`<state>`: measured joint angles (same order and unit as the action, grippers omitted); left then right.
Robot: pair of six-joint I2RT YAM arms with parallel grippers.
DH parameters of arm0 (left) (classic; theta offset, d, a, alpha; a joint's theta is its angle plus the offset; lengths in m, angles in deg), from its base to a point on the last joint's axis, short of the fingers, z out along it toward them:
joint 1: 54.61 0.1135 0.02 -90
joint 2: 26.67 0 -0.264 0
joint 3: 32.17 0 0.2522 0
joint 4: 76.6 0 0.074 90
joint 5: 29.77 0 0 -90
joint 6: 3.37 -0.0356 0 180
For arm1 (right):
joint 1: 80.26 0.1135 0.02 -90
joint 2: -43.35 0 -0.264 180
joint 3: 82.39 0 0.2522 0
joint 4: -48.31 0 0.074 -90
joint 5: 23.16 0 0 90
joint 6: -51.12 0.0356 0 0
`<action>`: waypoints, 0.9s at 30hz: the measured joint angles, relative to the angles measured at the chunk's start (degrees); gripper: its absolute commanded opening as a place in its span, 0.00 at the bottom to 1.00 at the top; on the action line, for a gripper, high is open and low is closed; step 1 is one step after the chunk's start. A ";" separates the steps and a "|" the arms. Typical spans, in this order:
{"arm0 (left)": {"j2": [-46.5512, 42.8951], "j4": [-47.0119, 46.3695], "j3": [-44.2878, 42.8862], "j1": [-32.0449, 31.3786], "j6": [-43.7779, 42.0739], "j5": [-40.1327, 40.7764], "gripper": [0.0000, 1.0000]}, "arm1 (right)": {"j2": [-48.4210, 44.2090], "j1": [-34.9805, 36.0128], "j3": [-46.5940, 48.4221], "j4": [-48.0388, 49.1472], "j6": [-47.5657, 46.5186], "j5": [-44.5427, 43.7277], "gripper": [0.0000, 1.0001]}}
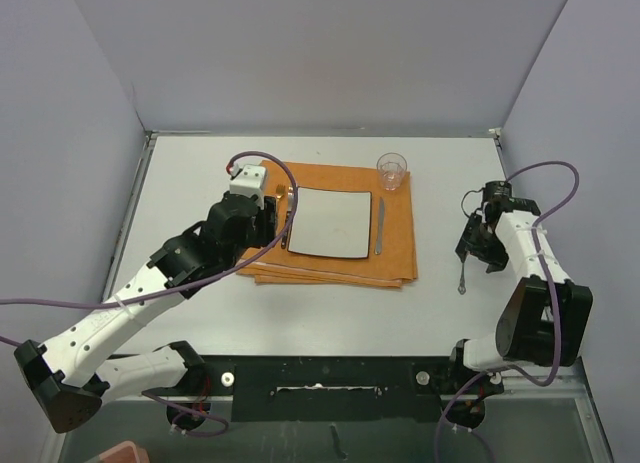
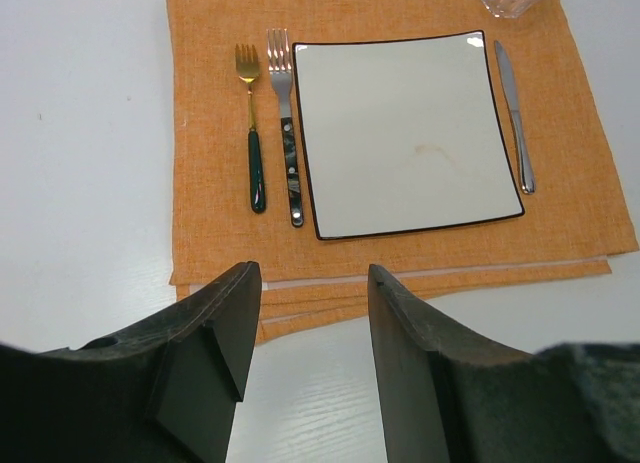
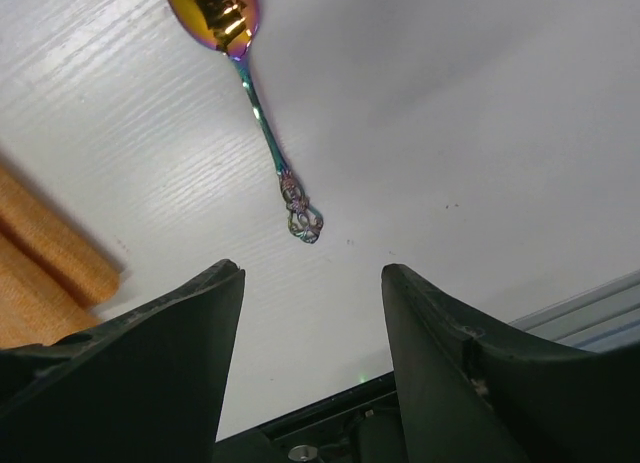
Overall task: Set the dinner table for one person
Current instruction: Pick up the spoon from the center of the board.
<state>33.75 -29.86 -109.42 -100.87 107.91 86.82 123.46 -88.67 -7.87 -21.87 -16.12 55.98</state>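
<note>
On the off-white dinner table [image 1: 185, 183] lies an orange mat [image 1: 395, 245] with a square white plate [image 1: 330, 223] on it. Left of the plate lie a gold fork with a green handle [image 2: 255, 133] and a silver fork [image 2: 288, 133]. A knife [image 2: 515, 118] lies right of the plate, and a clear glass [image 1: 392, 170] stands at the mat's far right corner. An iridescent spoon [image 3: 255, 93] lies on the bare table right of the mat. My left gripper [image 2: 310, 273] hovers open and empty near the mat's near left edge. My right gripper [image 3: 312, 273] is open and empty, just short of the spoon's handle.
Grey walls close in the table on the left, back and right. A black mounting rail [image 1: 320, 378] with both arm bases runs along the near edge. Purple cables [image 1: 545, 168] loop off each wrist.
</note>
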 measured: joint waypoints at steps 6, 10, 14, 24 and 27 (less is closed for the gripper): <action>0.00 -0.20 0.46 1.25 0.13 -1.60 0.46 | 5.84 -2.49 -0.79 3.23 1.53 1.60 0.58; 0.02 -0.26 0.57 2.23 0.11 -2.69 0.46 | 9.68 -2.49 -0.85 5.22 2.36 3.04 0.57; 0.24 -0.96 0.57 3.06 0.07 -3.78 0.46 | 12.48 -2.43 -0.87 6.71 3.13 3.72 0.54; 1.27 -2.14 0.57 4.52 -0.52 -5.70 0.46 | 16.85 -2.43 -0.87 8.63 4.31 4.44 0.40; 1.27 -2.25 0.57 4.96 -0.55 -6.05 0.46 | 17.53 -2.43 -0.87 9.18 4.72 4.57 0.38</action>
<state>35.02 -32.12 -108.85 -95.91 107.36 80.77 140.99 -91.09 -8.75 -12.69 -11.40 60.55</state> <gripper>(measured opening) 0.455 0.404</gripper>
